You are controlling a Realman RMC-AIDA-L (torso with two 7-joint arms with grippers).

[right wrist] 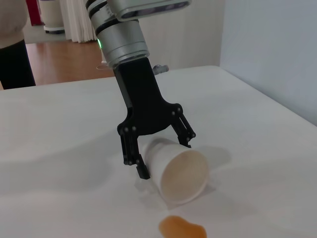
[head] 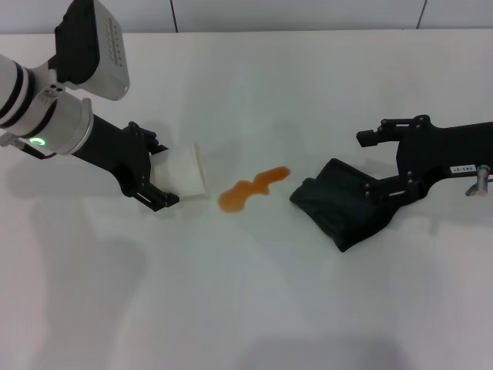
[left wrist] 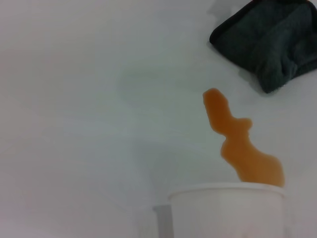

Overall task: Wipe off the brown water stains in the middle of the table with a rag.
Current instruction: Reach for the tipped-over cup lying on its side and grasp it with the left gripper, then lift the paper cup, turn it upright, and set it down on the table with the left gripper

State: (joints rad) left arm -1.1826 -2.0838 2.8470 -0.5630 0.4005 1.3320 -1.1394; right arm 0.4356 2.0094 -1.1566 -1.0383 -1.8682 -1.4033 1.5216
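Note:
The brown water stains (head: 250, 189) lie in the middle of the white table (head: 254, 308), wavy with a round blob at the left end. They also show in the left wrist view (left wrist: 240, 146) and the right wrist view (right wrist: 181, 229). The dark rag (head: 343, 206) lies crumpled just right of them, also seen in the left wrist view (left wrist: 272, 44). My right gripper (head: 373, 164) is open at the rag's right edge, its lower finger above the cloth. My left gripper (head: 156, 171) is open, its fingers straddling a white paper cup (head: 187, 171) lying on its side left of the stain.
The cup's open mouth (right wrist: 185, 176) faces the stain, and its rim (left wrist: 228, 191) shows close in the left wrist view. The left arm (right wrist: 141, 106) reaches in from the left. A person and a wooden floor show beyond the table's far edge.

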